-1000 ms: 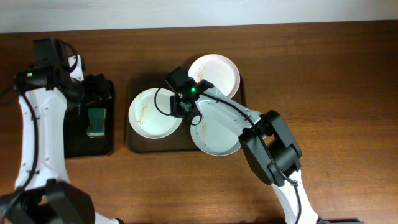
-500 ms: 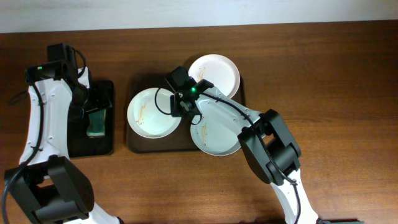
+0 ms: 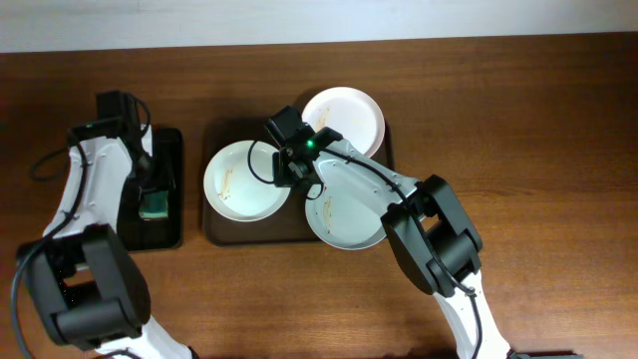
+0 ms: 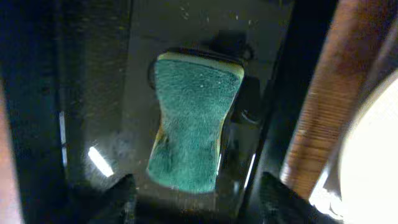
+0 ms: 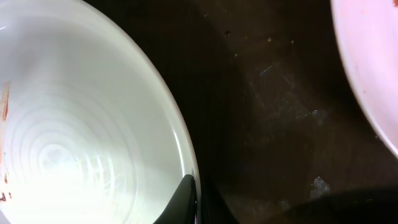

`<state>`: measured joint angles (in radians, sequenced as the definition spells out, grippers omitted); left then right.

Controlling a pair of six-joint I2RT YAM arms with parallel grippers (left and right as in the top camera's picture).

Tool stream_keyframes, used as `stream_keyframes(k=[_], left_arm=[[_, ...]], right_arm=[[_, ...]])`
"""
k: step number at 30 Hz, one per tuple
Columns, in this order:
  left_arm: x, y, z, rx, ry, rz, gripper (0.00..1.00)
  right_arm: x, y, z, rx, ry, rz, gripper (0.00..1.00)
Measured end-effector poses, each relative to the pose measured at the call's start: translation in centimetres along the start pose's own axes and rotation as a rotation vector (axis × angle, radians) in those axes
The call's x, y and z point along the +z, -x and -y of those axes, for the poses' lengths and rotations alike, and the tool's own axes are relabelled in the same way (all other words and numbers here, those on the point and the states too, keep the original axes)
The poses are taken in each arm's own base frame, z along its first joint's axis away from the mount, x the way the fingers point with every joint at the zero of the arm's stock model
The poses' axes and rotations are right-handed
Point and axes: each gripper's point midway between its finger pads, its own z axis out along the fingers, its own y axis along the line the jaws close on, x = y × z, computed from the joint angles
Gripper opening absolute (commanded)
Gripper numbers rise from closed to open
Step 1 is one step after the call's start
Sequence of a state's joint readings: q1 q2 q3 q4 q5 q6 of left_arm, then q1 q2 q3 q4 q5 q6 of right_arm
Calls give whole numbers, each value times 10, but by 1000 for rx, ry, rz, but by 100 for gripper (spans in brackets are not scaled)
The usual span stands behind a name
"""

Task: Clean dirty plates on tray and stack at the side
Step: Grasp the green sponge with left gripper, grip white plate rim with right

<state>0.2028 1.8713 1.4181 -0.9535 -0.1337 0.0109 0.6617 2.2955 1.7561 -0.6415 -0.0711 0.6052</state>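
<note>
Three plates [image 3: 342,117] are lying on the tray [image 3: 249,231], all with smudges. Right gripper [image 3: 296,178] is clamping the rim of the left plate [image 3: 239,181]; it should be holding this one steady. Left gripper [image 4: 199,196] is hanging with jaws apart above the sponge [image 4: 193,121] in the black tray [image 3: 164,234]; I think it should be closing squarely on the middle. Compared with a second ago, the left arm is standing more over the black tray, while the plates are staying unmoved.

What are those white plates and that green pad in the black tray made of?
The plates look like glazed ceramic or hard plastic: glossy, with faint concentric rings; I can't tell which. The green pad looks like a sponge, with a fuzzy scouring face over yellow foam. The black tray looks like shiny plastic, with bright reflections.
</note>
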Motion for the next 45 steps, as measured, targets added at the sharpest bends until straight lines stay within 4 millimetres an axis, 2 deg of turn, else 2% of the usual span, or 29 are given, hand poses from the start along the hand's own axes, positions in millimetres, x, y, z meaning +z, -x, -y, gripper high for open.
stream_keyframes(k=[4,7,11,15,16,23,29,34,37,38,41,44,45], left_arm=[[24,-3,-2,9,7,-20,47],[36,-2,-9,-4,10,-30,35],[56,-5,-10,-5,9,-61,28],[67,-4,-5,0,-7,-68,10],[69,-4,-4,1,-11,-70,1],[70,3,-4,-1,-13,-42,1],[70,1,-4,0,-14,-50,1],[57,-5,2,4,-58,-107,1],[25,18,4,-3,-98,-41,1],[8,26,3,-6,-104,-4,1],[-19,25,3,-8,-120,21,1],[-22,18,13,-2,-185,-5,1],[-24,19,23,7,-240,1,1]], right_arm=[[0,0,0,1,0,0,4],[0,0,0,0,1,0,4],[0,0,0,0,1,0,4],[0,0,0,0,1,0,4],[0,0,0,0,1,0,4],[0,0,0,0,1,0,4],[0,0,0,0,1,0,4],[0,1,-1,0,4,5,4],[0,1,-1,-1,4,6,4],[0,1,-1,0,4,6,4],[0,1,-1,-1,5,6,4],[0,1,-1,-1,5,6,4],[0,1,-1,0,5,6,4]])
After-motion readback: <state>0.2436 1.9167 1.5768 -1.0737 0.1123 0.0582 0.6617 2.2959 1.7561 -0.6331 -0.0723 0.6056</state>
